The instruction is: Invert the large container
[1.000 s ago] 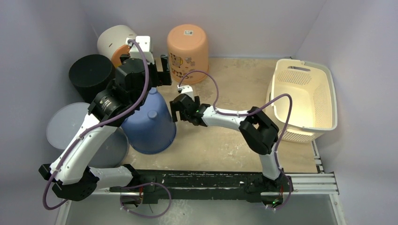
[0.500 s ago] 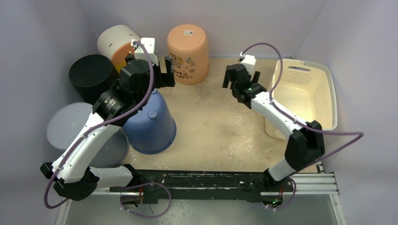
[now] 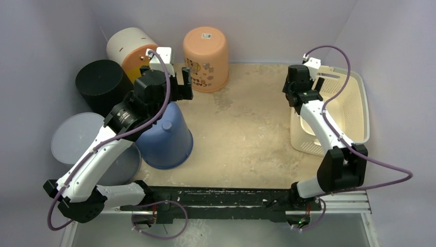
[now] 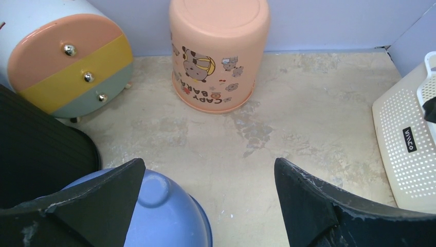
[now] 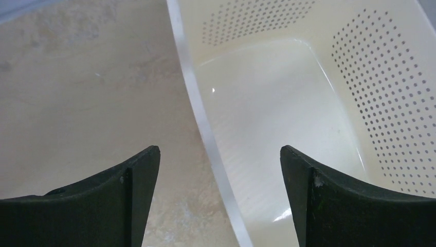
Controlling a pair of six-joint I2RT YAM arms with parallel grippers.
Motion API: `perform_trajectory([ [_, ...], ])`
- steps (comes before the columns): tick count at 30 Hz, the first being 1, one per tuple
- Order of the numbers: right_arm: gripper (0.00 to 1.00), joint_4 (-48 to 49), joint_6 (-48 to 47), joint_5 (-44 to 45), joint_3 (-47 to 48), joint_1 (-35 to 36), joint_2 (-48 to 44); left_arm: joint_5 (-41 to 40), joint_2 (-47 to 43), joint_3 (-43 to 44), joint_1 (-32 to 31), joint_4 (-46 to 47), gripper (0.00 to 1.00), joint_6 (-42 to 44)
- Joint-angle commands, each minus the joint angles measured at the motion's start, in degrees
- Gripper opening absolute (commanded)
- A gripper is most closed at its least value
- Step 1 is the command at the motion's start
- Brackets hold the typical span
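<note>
Basket work, by the look of it: the cream laundry basket (image 3: 356, 110) sat upright and mouth-up at the right side of the table (image 3: 241, 128), toward the far right corner, with nothing that I could see inside it. The right claw (image 3: 300, 91) hung over the basket's left rim. Its fingers were spread wide, one on the table side of the rim and one on the inner side, and it held nothing. From where I stood I could not tell whether it touched the rim.

I judged the basket to be light, thin-walled plastic, perforated along the sides. It looked stiff enough to hold its shape but likely to flex and skid on the table if pushed. The smooth rolled rim looked like the best place to pinch, or else the handle slot in the far end wall. Lifting the left rim and tipping the basket toward the right wall seemed the natural way over, though the wall stood close.

Over on the left, the left claw (image 4: 208, 162) was also wide apart and empty, poised above an inverted blue bucket (image 3: 167, 139), well apart from the basket.
</note>
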Motion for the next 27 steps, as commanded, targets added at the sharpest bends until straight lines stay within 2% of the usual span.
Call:
perform_trajectory([
  [1,0.87,2.5,-2.5,-2.8,-2.4,-1.6,3.1,0.0,-2.0,-0.5,-0.2,2.5,0.93,-1.3],
  [6,0.80,4.1,-2.3,-4.9,-3.5,-2.5,6.4,-0.5,-2.6,-1.6,-0.2,2.7,0.93,-1.6],
  [11,0.68,5.6,-2.7,-5.9,-4.2,-2.6,7.7,-0.8,-2.6,-2.0,-0.2,2.3,0.93,-1.4],
  [14,0.49,6.2,-2.9,-7.0,-4.5,-2.6,8.4,-1.1,-2.8,-2.3,-0.1,2.4,0.93,-1.4],
  [17,0.21,6.1,-2.9,-6.5,-4.5,-2.6,9.0,-1.1,-3.1,-2.9,-0.1,2.5,0.93,-1.6],
  [18,0.18,6.1,-2.8,-6.3,-4.5,-2.7,9.2,-1.2,-3.3,-3.2,-0.1,2.5,0.93,-1.7],
  [24,0.19,5.5,-2.0,-6.0,-4.0,-2.6,10.8,-1.9,-4.3,-4.0,-0.1,2.1,0.93,-1.8],
  [25,0.14,5.4,-2.0,-6.5,-3.9,-2.6,11.1,-2.0,-4.6,-4.1,-0.1,2.0,0.93,-1.9],
  [26,0.04,5.5,-1.9,-7.1,-3.9,-2.6,11.2,-2.2,-4.8,-4.1,-0.1,1.9,0.93,-1.8],
  [27,0.00,5.6,-2.0,-8.1,-3.9,-2.6,11.1,-2.3,-4.9,-4.0,-0.1,1.7,0.93,-1.8],
])
